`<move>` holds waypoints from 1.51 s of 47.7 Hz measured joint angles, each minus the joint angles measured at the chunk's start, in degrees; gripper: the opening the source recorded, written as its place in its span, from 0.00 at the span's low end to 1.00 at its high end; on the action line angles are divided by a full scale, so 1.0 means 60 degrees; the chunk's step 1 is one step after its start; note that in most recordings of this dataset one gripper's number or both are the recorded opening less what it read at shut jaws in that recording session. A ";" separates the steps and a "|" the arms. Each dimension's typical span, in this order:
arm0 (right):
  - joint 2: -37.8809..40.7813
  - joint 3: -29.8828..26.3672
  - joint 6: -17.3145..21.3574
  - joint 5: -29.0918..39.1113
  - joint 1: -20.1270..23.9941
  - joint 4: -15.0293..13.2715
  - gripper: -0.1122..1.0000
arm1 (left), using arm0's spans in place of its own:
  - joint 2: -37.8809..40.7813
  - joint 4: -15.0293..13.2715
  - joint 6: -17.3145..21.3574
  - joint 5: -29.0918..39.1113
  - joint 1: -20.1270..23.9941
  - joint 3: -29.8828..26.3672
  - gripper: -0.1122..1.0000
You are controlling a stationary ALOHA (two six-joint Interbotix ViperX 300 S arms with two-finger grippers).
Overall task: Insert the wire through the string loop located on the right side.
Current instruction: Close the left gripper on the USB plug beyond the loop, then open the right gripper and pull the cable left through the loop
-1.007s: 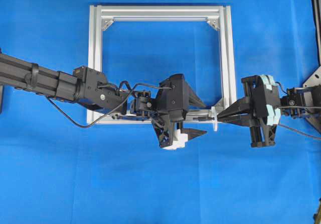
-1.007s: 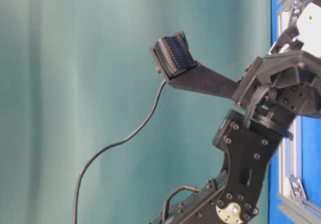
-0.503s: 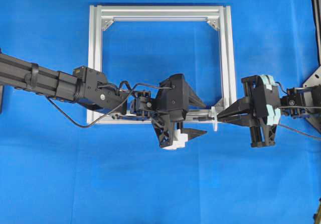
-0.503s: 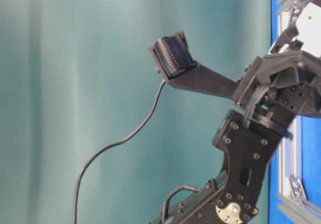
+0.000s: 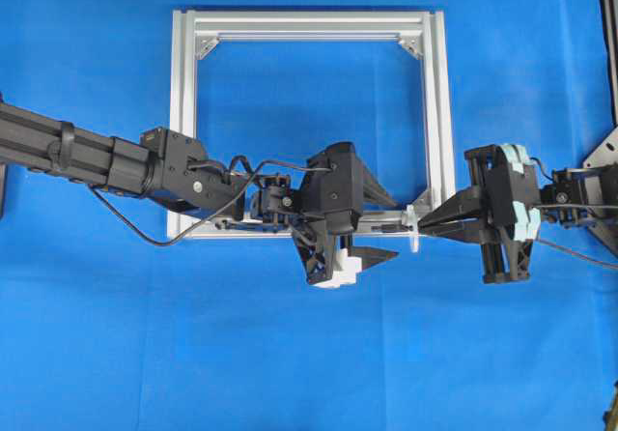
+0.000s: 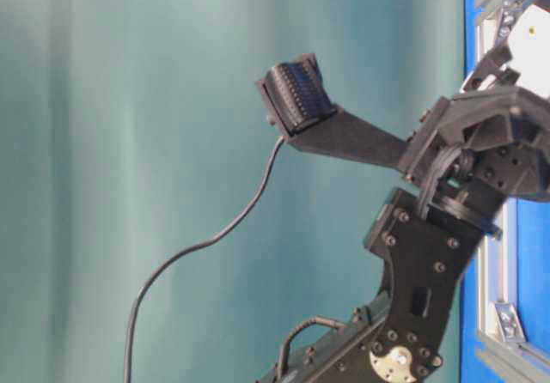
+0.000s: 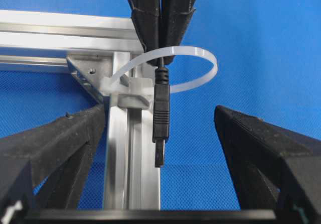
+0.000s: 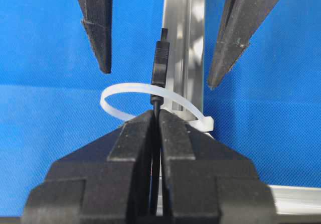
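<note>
From above, the left gripper [image 5: 386,228] stands wide apart beside the right gripper [image 5: 425,225], both over the silver frame [image 5: 307,23] on the blue surface [image 5: 309,354].

In the left wrist view, the wire [image 7: 160,118] pokes through the string loop [image 7: 200,58], its plug between the wide fingers.

In the right wrist view, the right gripper [image 8: 156,121] pinches the wire [image 8: 159,66] just behind the string loop [image 8: 118,96].
</note>
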 measured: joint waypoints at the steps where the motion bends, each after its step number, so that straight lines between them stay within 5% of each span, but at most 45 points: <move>1: 0.0000 0.0000 0.0000 0.0000 0.0015 0.0000 0.07 | 0.0015 0.0000 0.0000 0.0000 -0.0015 0.0000 0.86; 9: 0.0000 0.0000 0.0000 0.0000 0.0015 0.0000 0.06 | 0.0015 0.0000 -0.0015 0.0000 -0.0015 0.0000 0.76; 20: 0.0000 0.0000 0.0000 0.0000 0.0015 -0.0015 0.06 | 0.0015 0.0000 0.0029 0.0000 -0.0015 -0.0088 0.18; 52: 0.0000 0.0000 -0.0015 0.0029 0.0000 -0.0059 0.08 | 0.0015 0.0000 0.0029 0.0000 -0.0015 -0.0103 0.18; 59: 0.0000 0.0000 0.0044 0.0029 -0.0015 -0.0044 0.28 | 0.0015 -0.0015 0.0029 0.0000 -0.0015 -0.0088 0.17; 68: 0.0000 0.0000 0.0059 0.0059 -0.0015 -0.0029 0.79 | 0.0015 0.0000 0.0029 0.0000 -0.0029 -0.0103 0.18; 72: 0.0000 0.0000 0.0044 0.0073 -0.0015 -0.0029 0.94 | 0.0015 0.0000 0.0029 0.0000 -0.0029 -0.0103 0.17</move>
